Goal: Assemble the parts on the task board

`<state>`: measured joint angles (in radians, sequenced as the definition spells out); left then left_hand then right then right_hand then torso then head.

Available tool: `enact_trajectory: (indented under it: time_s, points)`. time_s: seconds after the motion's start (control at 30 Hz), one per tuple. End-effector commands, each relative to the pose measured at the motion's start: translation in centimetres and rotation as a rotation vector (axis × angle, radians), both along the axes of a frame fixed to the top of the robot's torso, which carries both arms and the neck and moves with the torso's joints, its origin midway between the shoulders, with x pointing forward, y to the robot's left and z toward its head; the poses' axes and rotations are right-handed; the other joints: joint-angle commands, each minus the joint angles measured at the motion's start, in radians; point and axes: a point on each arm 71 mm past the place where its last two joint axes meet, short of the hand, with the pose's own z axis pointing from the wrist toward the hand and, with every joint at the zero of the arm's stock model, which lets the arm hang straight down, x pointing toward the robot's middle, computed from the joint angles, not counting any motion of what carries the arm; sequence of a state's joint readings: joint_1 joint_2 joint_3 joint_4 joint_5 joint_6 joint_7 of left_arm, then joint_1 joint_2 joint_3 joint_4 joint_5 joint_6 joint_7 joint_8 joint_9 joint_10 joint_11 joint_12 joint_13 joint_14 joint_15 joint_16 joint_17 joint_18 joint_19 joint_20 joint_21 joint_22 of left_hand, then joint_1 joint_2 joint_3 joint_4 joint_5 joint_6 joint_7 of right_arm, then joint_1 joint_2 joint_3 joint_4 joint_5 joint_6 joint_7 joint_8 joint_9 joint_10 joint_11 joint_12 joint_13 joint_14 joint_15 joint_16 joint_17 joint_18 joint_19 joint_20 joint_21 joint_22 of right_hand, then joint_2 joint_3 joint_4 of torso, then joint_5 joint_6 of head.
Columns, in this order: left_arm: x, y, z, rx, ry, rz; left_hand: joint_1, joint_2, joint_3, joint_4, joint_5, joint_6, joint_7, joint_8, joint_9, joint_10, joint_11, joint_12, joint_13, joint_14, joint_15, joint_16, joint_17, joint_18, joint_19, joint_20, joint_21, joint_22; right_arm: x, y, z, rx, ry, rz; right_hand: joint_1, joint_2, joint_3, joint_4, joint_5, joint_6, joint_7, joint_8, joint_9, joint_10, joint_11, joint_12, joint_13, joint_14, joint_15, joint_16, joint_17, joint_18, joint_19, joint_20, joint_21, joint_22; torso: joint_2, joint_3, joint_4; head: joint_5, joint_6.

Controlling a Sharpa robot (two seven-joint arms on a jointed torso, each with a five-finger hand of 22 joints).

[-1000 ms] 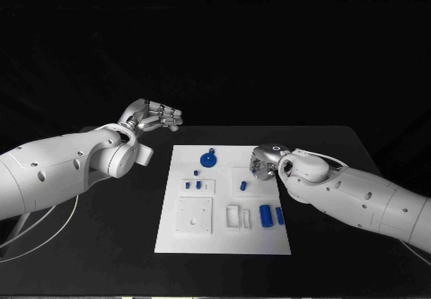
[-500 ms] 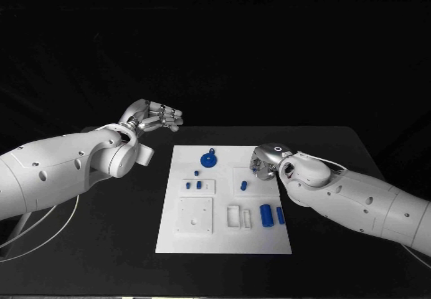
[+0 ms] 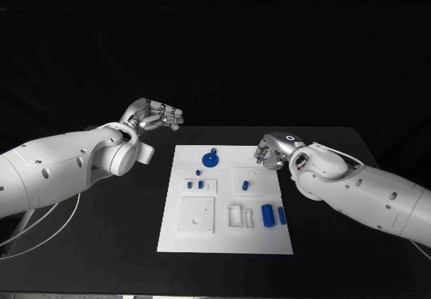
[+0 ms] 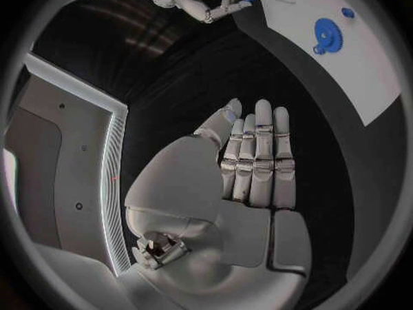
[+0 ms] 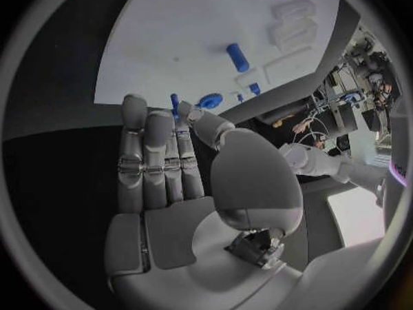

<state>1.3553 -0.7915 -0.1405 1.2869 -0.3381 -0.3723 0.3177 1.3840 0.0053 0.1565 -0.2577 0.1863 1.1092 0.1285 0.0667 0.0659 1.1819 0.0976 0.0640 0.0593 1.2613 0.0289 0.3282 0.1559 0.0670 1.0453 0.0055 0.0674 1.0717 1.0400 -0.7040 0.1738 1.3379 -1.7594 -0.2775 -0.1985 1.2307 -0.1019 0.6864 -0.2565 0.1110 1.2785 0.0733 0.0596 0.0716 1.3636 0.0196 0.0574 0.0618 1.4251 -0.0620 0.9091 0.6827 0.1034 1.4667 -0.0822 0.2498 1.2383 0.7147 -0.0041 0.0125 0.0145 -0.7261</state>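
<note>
Much still to do, going by the loose blue bits lying flat on the task board: a round gear, a small peg, a fat roller with a thin one just beside it. Looks like the carrying step now. Right hand up over the board's right edge, near the far end, with what seems to be a tiny blue part pinched between thumb and fingertip; hard to be sure, being so small. Left hand up in the air off the board, past its far left corner, fingers straight and side by side, nothing in it. Next, most likely: find the right hole on the board, bring the tiny part over it, hold it straight, lower it, push softly, then let go. Best done slowly, or easy to tip or drop.
</note>
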Motion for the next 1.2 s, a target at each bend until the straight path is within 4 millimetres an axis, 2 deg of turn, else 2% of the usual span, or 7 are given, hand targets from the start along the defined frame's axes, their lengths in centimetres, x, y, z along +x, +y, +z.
enact_trajectory:
  time_s: [0.03, 0.2, 0.33, 0.5, 0.6, 0.77, 1.2]
  points:
    - [0.1, 0.0, 0.2, -0.009, -0.008, -0.009, -0.004, 0.007, -0.005, 0.001, 0.001, -0.004, 0.001, -0.002, -0.001, -0.008, 0.002, -0.002, -0.001, 0.004, 0.003, -0.005, 0.002, -0.013, -0.001, 0.006, 0.001, -0.002, -0.4, 0.3, 0.3, 0.09, 0.078, 0.036, -0.004, -0.006, -0.008, 0.004, 0.016, 0.005, 0.002, 0.004, 0.0, 0.007, 0.001, 0.003, 0.001, 0.003, -0.005, -0.007, 0.002, 0.016, 0.031, -0.007, 0.005, 0.002, -0.001, -0.0002, -0.0016, 0.009, 0.0]
    - [0.3, 0.0, 0.2, -0.008, -0.008, -0.006, -0.004, 0.007, -0.005, 0.001, 0.001, -0.004, 0.001, -0.002, -0.001, -0.008, 0.002, -0.002, -0.001, 0.004, 0.003, -0.005, 0.002, -0.013, -0.001, 0.006, 0.001, -0.002, -0.9, 1.6, 1.2, 0.155, 0.083, 0.08, -0.005, -0.004, -0.015, 0.002, 0.027, 0.004, 0.002, 0.004, 0.0, 0.007, 0.001, 0.003, 0.001, 0.004, -0.006, -0.008, 0.004, 0.016, 0.031, -0.008, 0.004, 0.003, -0.002, -0.0005, -0.0008, 0.024, 0.002]
    - [0.4, 0.1, 0.2, -0.006, -0.009, 0.001, -0.004, 0.007, -0.006, 0.002, 0.0, -0.003, 0.001, -0.002, -0.001, -0.008, 0.002, -0.002, -0.001, 0.004, 0.003, -0.006, 0.002, -0.013, -0.001, 0.006, 0.001, -0.003, -1.8, 3.8, 1.7, 0.188, 0.084, 0.149, -0.005, 0.003, -0.027, -0.004, 0.038, 0.002, 0.002, 0.005, 0.0, 0.003, 0.002, 0.003, 0.001, 0.002, -0.004, -0.013, 0.004, 0.015, 0.03, -0.007, 0.0, 0.005, -0.004, -0.0002, -0.001, 0.04, 0.0]
    - [0.6, 0.0, 0.1, -0.006, -0.011, 0.005, -0.004, 0.007, -0.006, 0.002, 0.0, -0.003, 0.001, -0.002, -0.001, -0.008, 0.002, -0.002, -0.001, 0.004, 0.003, -0.006, 0.002, -0.013, -0.001, 0.006, 0.001, -0.003, -3.4, 6.6, 1.5, 0.193, 0.074, 0.228, -0.005, 0.005, -0.028, -0.005, 0.036, 0.002, 0.003, 0.004, 0.0, 0.002, 0.003, 0.003, 0.001, 0.003, -0.005, -0.014, 0.004, 0.015, 0.029, -0.007, -0.001, 0.005, -0.005, -0.0024, 0.0019, 0.058, -0.006]
    - [0.7, -0.3, 0.1, -0.008, -0.011, 0.004, -0.004, 0.007, -0.006, 0.002, 0.0, -0.003, 0.001, -0.002, -0.001, -0.008, 0.002, -0.002, -0.001, 0.004, 0.003, -0.006, 0.002, -0.013, -0.001, 0.006, 0.001, -0.003, -4.3, 8.3, 1.0, 0.178, 0.063, 0.27, -0.005, 0.007, -0.028, -0.007, 0.034, 0.001, 0.003, 0.004, 0.0, 0.002, 0.003, 0.003, 0.001, 0.003, -0.004, -0.014, 0.005, 0.016, 0.03, -0.007, -0.002, 0.006, -0.005, -0.0023, 0.0022, 0.08, -0.011]
    - [0.8, -0.8, 0.1, -0.01, -0.011, 0.0, -0.002, 0.008, -0.008, 0.002, 0.0, -0.002, 0.001, -0.002, -0.001, -0.007, 0.002, -0.002, -0.001, 0.003, 0.004, -0.007, 0.003, -0.013, -0.002, 0.006, 0.001, -0.005, -5.6, 10.6, -0.3, 0.138, 0.052, 0.321, -0.004, 0.007, -0.027, -0.01, 0.031, 0.002, 0.003, 0.004, 0.0, 0.002, 0.003, 0.003, 0.001, 0.003, -0.004, -0.014, 0.005, 0.016, 0.031, -0.007, -0.002, 0.007, -0.004, -0.0028, 0.0032, 0.1, -0.015]
    - [0.9, -1.9, 0.1, -0.013, -0.008, -0.012, -0.002, 0.01, -0.008, 0.003, 0.0, -0.002, 0.001, -0.002, -0.001, -0.007, 0.002, -0.002, -0.001, 0.003, 0.004, -0.008, 0.003, -0.013, -0.002, 0.006, 0.001, -0.005, -7.7, 13.8, -3.7, 0.051, 0.059, 0.374, -0.006, 0.007, -0.019, -0.014, 0.025, 0.003, 0.002, 0.004, 0.0, 0.003, 0.003, 0.002, 0.001, 0.005, -0.005, -0.014, 0.006, 0.017, 0.032, -0.007, -0.001, 0.01, -0.002, -0.003, 0.0017, 0.131, -0.026]
